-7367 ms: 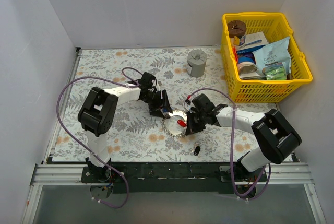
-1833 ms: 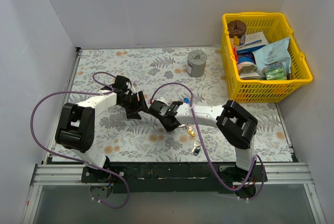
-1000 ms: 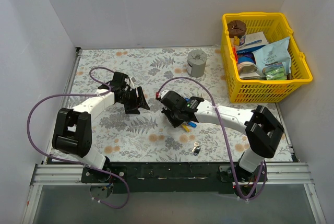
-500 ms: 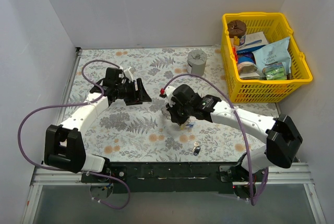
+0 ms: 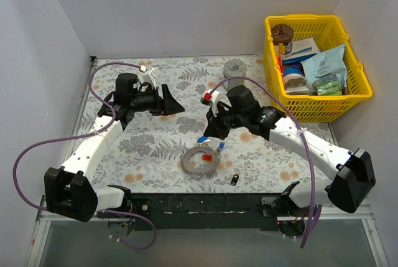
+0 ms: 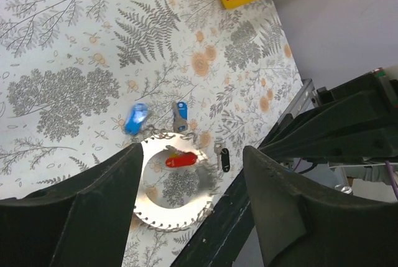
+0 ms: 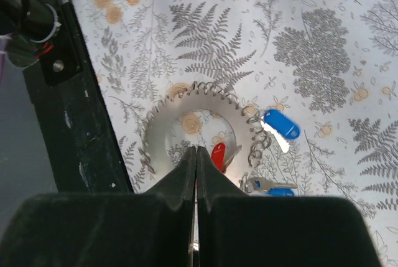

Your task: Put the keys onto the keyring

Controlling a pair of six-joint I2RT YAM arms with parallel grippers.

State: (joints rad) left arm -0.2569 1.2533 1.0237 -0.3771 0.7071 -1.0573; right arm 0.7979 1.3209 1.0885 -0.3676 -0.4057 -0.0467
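Observation:
The keyring [image 5: 198, 161], a silver ring with a jagged rim, lies flat on the table near the front edge. It also shows in the left wrist view [image 6: 155, 201] and the right wrist view [image 7: 163, 124]. A red key [image 5: 207, 157] lies inside it. Two blue keys [image 5: 203, 139] [image 5: 221, 146] lie at its far rim. My right gripper [image 5: 212, 131] hangs above the ring, shut, with nothing seen in it [image 7: 197, 150]. My left gripper [image 5: 176, 106] is raised to the left, open and empty [image 6: 191, 152].
A small black cylinder with a silver key [image 5: 234, 179] lies right of the ring, near the black front rail [image 5: 205, 203]. A grey cup [image 5: 234, 69] stands at the back. A yellow basket [image 5: 300, 109] full of packages stands at the back right.
My right gripper has lifted up and back off the keys, and the ring with the red and blue keys now lies uncovered. My left arm has risen and drawn back to the left.

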